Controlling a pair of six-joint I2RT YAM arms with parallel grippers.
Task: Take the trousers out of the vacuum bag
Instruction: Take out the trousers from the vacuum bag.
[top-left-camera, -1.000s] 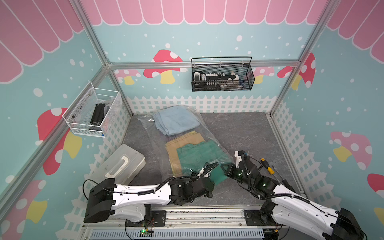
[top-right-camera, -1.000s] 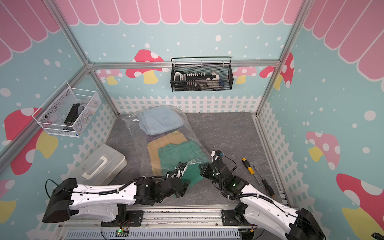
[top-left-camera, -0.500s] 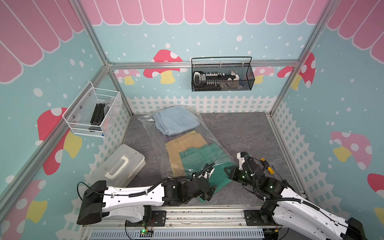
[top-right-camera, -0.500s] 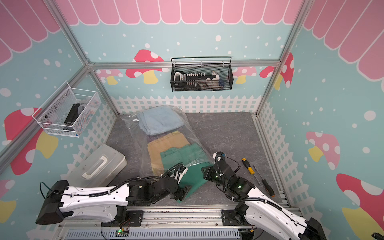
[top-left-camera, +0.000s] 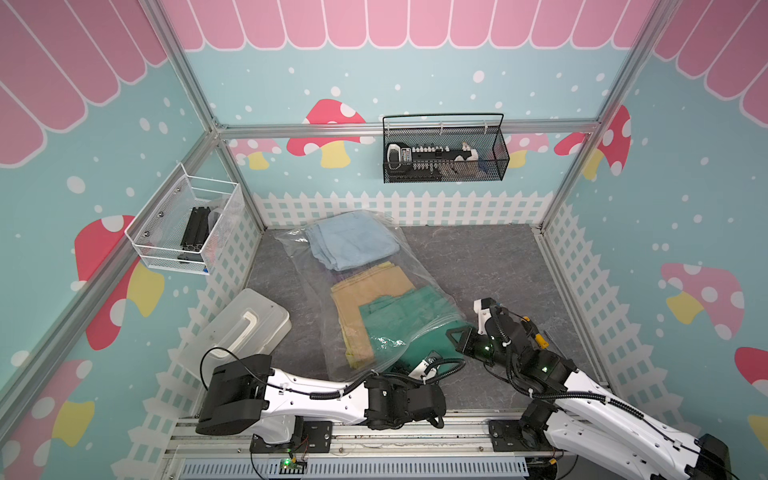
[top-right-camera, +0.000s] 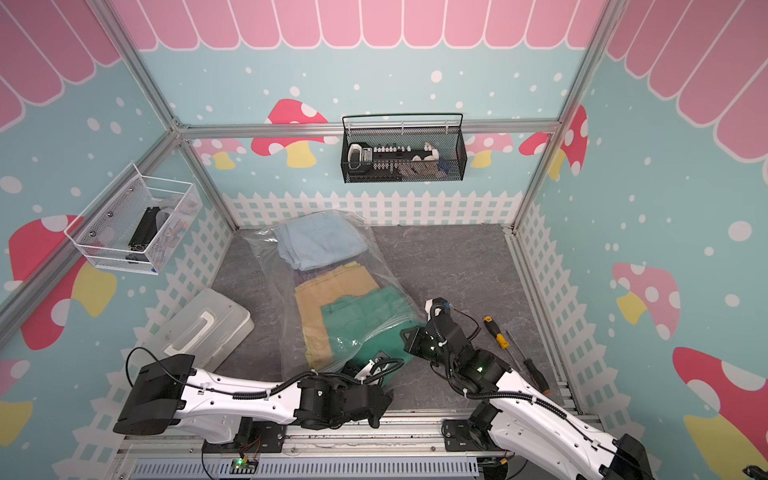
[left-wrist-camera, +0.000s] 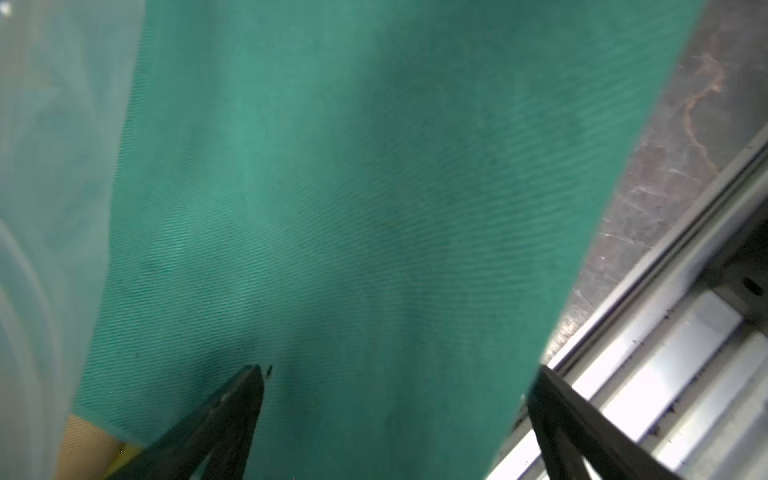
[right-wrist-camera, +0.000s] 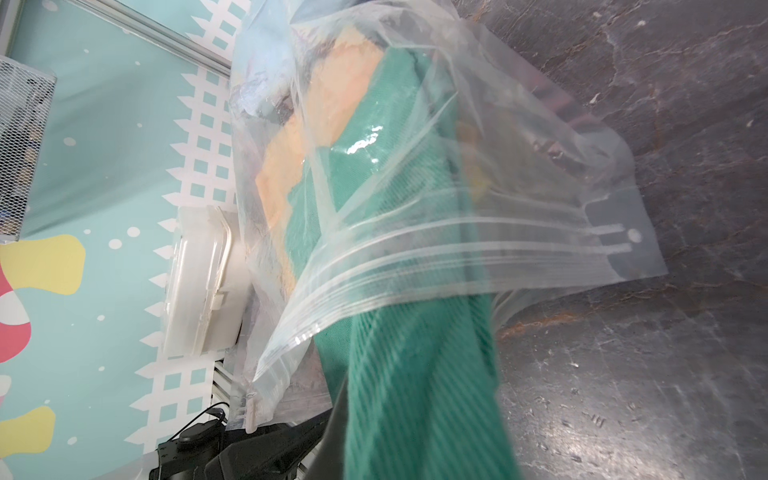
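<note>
Near edge: L gripper (left-wrist-camera: 399, 374) jaws wide, empty, over dark green trousers (left-wrist-camera: 332, 208) partly out of vacuum bag (right-wrist-camera: 457, 257) mouth | R gripper (top-left-camera: 453, 333) pinched on dark green trousers, near-right | farther, in bag: tan trousers (top-left-camera: 368, 291), light blue trousers (top-left-camera: 353, 241) farthest.

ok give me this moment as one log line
left gripper: open over dark green trousers | right gripper: shut on dark green trousers | state: dark green trousers partly out of bag mouth
</note>
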